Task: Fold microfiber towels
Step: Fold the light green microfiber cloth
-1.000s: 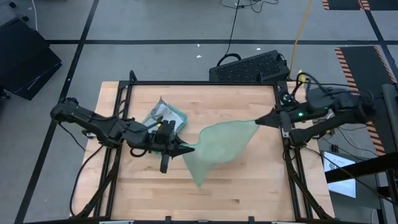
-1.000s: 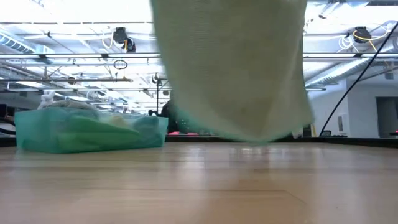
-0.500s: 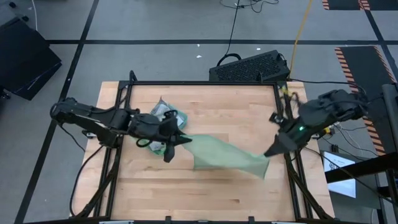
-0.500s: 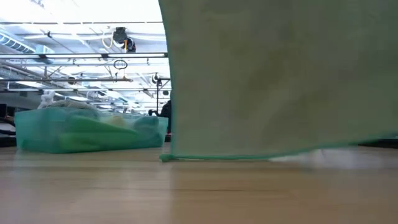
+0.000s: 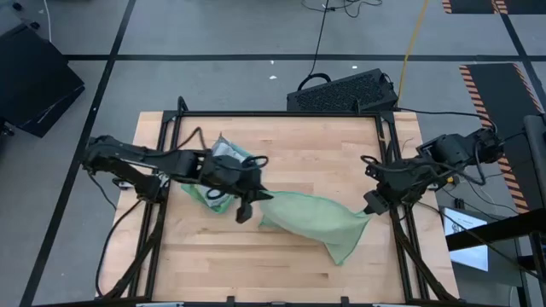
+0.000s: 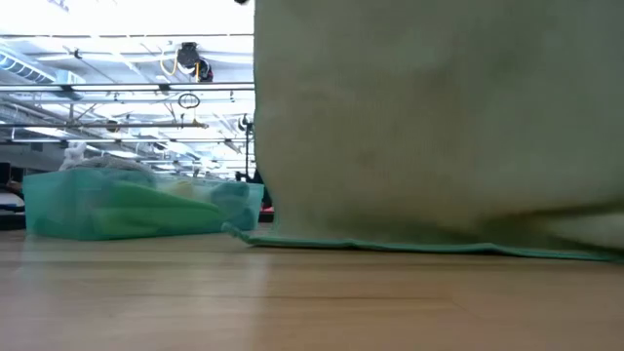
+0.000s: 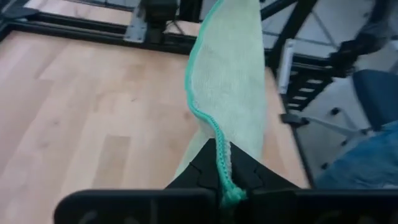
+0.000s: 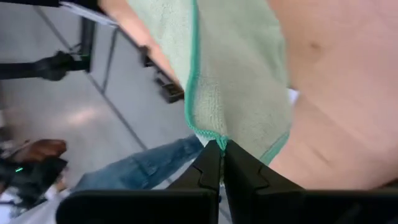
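Observation:
A pale sage green microfiber towel (image 5: pixel 316 217) with a teal stitched edge is stretched between my two grippers over the middle of the table. My left gripper (image 5: pixel 264 198) is shut on its left corner. My right gripper (image 5: pixel 371 210) is shut on its right corner, beside the table's right rail. The cloth hangs down from both, and its lower edge (image 6: pixel 390 244) touches the tabletop. A teal-green bin with cloths in it stands on the table behind my left gripper. My left gripper pinches the towel's corner at the teal stitched edge (image 7: pixel 219 163) between its two fingers. The fingers slant downward from the table's left side. The cloth runs away from them toward the right gripper, with its lower part on the table. My right gripper pinches the towel's opposite corner (image 8: pixel 217 138) at the stitched edge between its two fingers. The fingers slant downward from the table's right side. The cloth hangs below them and sags toward the table's near edge.
A black box-like case with a handle lies beyond the table's far edge. Black frame rails (image 5: pixel 281 113) border the tabletop. A person's legs in jeans (image 8: pixel 143 165) show beside the table on the right. Bare wood lies along the near edge.
My right gripper has swung from the far right toward the table's near edge and down, tipping downward. My left gripper has shifted slightly right and down. The towel, which was hanging clear with one corner drooping, has spread between them and its lower edge has come down on the table.

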Controlling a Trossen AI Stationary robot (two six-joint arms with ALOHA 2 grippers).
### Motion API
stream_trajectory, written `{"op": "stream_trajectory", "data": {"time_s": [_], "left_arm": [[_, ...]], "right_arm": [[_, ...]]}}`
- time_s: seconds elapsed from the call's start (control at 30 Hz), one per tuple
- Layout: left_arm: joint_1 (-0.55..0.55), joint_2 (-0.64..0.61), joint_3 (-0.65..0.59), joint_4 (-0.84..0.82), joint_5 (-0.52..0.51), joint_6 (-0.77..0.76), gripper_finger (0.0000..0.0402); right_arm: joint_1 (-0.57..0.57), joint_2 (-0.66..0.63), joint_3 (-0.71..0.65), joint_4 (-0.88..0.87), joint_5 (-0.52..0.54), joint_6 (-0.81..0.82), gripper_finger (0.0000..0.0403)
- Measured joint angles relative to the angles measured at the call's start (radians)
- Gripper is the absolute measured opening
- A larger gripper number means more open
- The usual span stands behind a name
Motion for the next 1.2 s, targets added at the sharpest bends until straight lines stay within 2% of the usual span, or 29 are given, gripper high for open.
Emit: {"op": "stream_trajectory", "data": {"time_s": [0.13,0.23,0.3,0.37,0.43,0.53,0.7,0.83,1.03,1.13,1.2], "left_arm": [[0.058,0.048,-0.002,0.03,-0.005,0.056,0.0007],[0.126,0.068,-0.001,0.076,-0.041,0.141,0.0012],[0.183,0.081,-0.001,0.133,-0.03,0.144,0.0009],[0.23,0.081,-0.001,0.186,0.052,0.068,0.0004],[0.241,0.062,0.019,0.219,0.163,-0.026,0.0005],[0.181,0.026,0.065,0.211,0.271,-0.08,0.0005],[0.011,0.022,0.184,0.234,0.299,-0.094,0.0006],[-0.055,0.047,0.294,0.249,0.294,-0.137,0.0007],[0.003,0.076,0.311,0.204,0.205,-0.078,0.0009],[0.07,0.084,0.279,0.119,0.158,-0.015,0.0005],[0.12,0.109,0.239,0.11,0.133,0.0,0.0004]], "right_arm": [[-0.048,-0.049,-0.11,-0.023,0.01,-0.034,0.0003],[-0.116,-0.094,-0.194,-0.059,0.069,-0.069,0.0003],[-0.164,-0.126,-0.239,-0.056,0.081,-0.097,0.0003],[-0.198,-0.151,-0.254,-0.019,0.039,-0.111,0.0003],[-0.206,-0.166,-0.249,0.041,-0.056,-0.095,0.0003],[-0.155,-0.172,-0.223,0.134,-0.176,0.0,0.0003],[-0.017,-0.141,-0.165,0.384,-0.217,0.162,0.0003],[0.056,-0.109,-0.112,0.463,-0.29,0.236,0.0004],[0.067,-0.127,-0.093,0.387,-0.435,0.249,0.0004],[0.01,-0.155,-0.092,0.17,-0.435,0.168,0.0004],[-0.036,-0.168,-0.097,0.0,-0.383,0.086,0.0004]]}}
